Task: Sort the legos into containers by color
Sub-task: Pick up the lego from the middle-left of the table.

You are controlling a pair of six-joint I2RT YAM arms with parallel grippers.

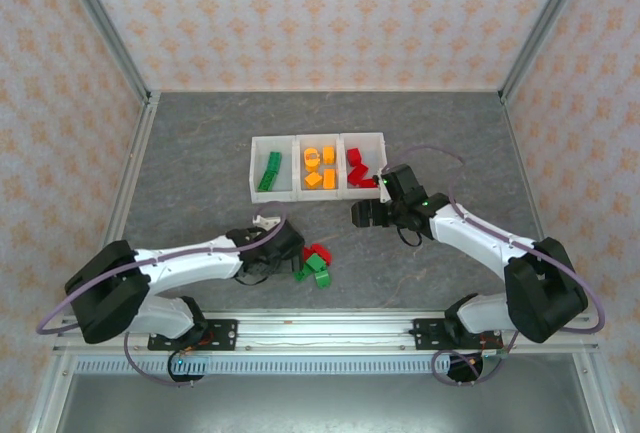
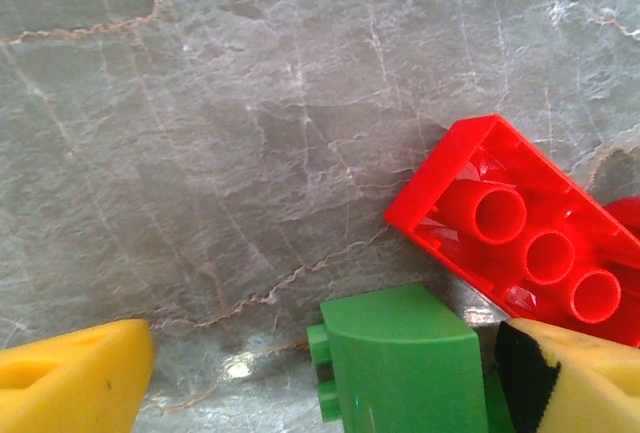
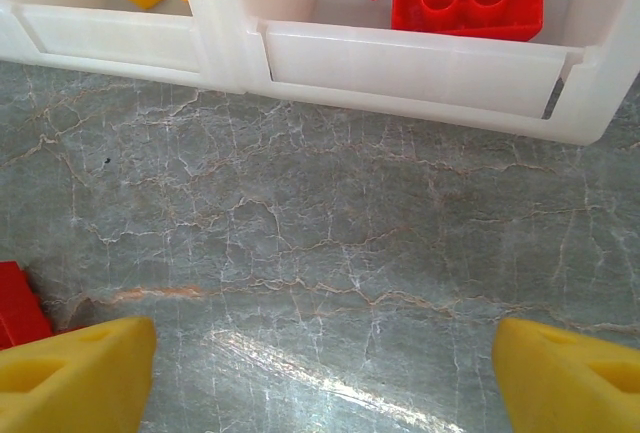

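Because the small green plastic brick (image 2: pixel 400 368) sits between the left gripper's (image 2: pixel 320 373) released jaws, crowding one tip, this arm is nearer than the equally released right gripper (image 1: pixel 360 215).

Three white bins (image 1: pixel 298 194) stand joined in a row beyond the jaws of the right gripper (image 1: pixel 357 215). The left bin holds two or three green bricks (image 1: pixel 271 165), too close together to split. The middle bin holds four orange-yellow bricks (image 1: pixel 312 179), and the right bin about three red bricks (image 1: pixel 354 157). At the jaws of the left gripper (image 1: pixel 297 261) lie two loose red bricks (image 2: pixel 520 233) and two or three loose green bricks (image 2: pixel 400 363), one of them between the jaws.
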